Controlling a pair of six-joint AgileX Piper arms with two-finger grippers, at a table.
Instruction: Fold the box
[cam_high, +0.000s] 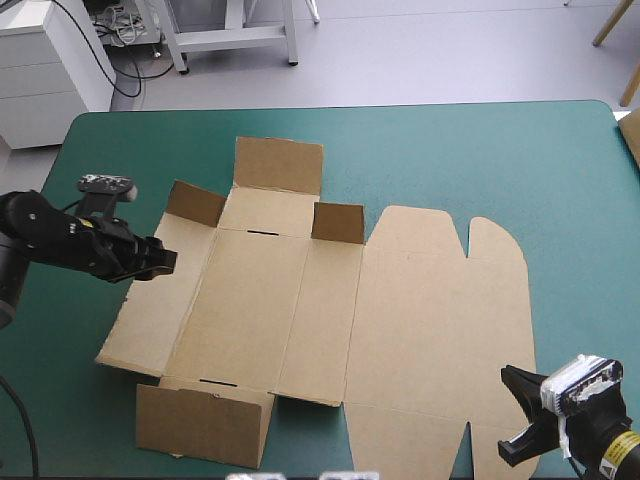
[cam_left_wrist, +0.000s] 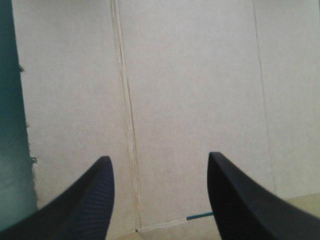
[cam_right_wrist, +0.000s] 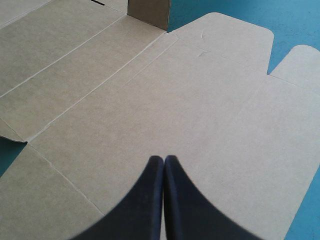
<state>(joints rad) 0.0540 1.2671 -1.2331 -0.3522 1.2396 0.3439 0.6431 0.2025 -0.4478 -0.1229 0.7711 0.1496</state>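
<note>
The box (cam_high: 400, 300), a brown cut sheet, lies mostly flat on the middle of the table, on the teal-green cover (cam_high: 450, 150). The wide lid panel (cam_high: 440, 290) with rounded ears is flat, toward the right side. Four flaps stand up: the far flap (cam_high: 278, 165), two small tabs (cam_high: 195, 203) (cam_high: 338, 222) at the far side of the base, and the near flap (cam_high: 205, 425) at the table's near edge.

The left gripper (cam_high: 165, 260) sits at the box's left edge, over the left side panel. It is partly open, fingers (cam_left_wrist: 95, 200) well apart with nothing between them. In the left wrist view, brown board fills the space ahead of and under it. A crease runs between the fingers and a strip of cover shows beside the panel's outer edge. Cannot tell whether the fingers touch the board.

The right gripper (cam_right_wrist: 163, 165) is at the box's near right corner, by the lid panel. In the right wrist view the fingers are pressed together into one point, gripping nothing. They are over the flat lid panel, pointing across the board toward the left. One raised tab is far ahead, and the rounded ears lie ahead and to the side against the cover. Contact with the board is unclear.

The two grippers are well apart, at opposite ends of the sheet.
</note>
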